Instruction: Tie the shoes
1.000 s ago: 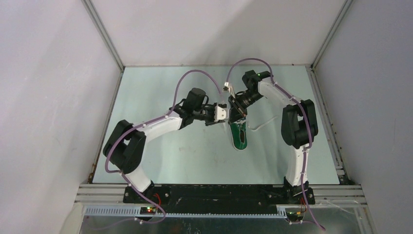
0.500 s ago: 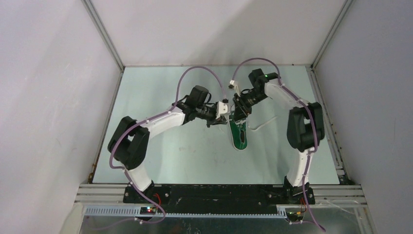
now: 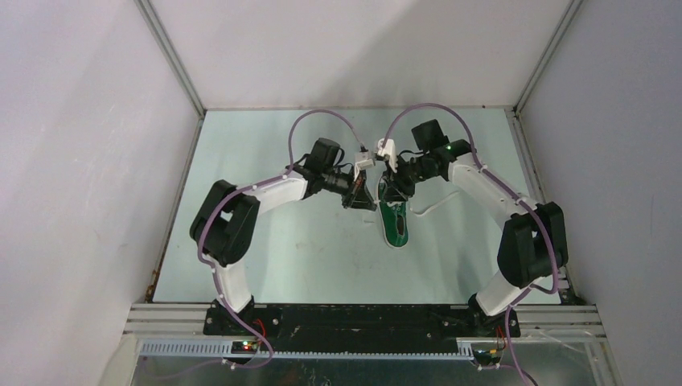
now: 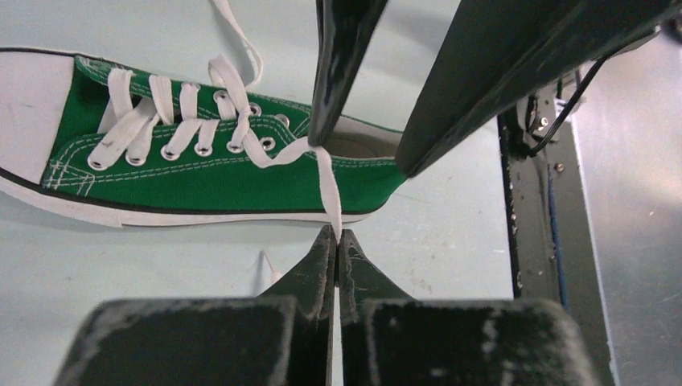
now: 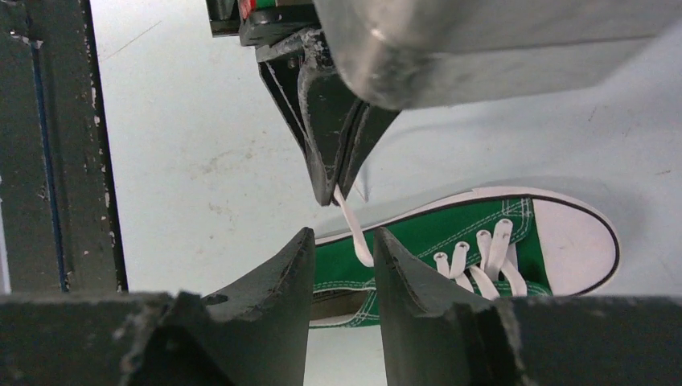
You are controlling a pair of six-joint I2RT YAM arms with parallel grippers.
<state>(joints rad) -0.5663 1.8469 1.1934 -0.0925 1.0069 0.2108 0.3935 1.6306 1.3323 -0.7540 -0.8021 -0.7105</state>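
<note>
Green sneaker (image 3: 394, 223) upright at mid tabletop (image 3: 273, 249), heel toward the arm bases, left claw (image 4: 336, 237) pinching a white lace (image 4: 325, 173) beside the heel, right claw (image 5: 339, 245) spread, lace passing between its fingers

A pale green, scuffed counter (image 3: 265, 257) spreads beneath the left end effector (image 4: 336, 241) and right end effector (image 5: 343, 235). White walls (image 3: 80, 161) stand well beyond them, and a black base plate (image 3: 362, 320) lies behind them.
</note>
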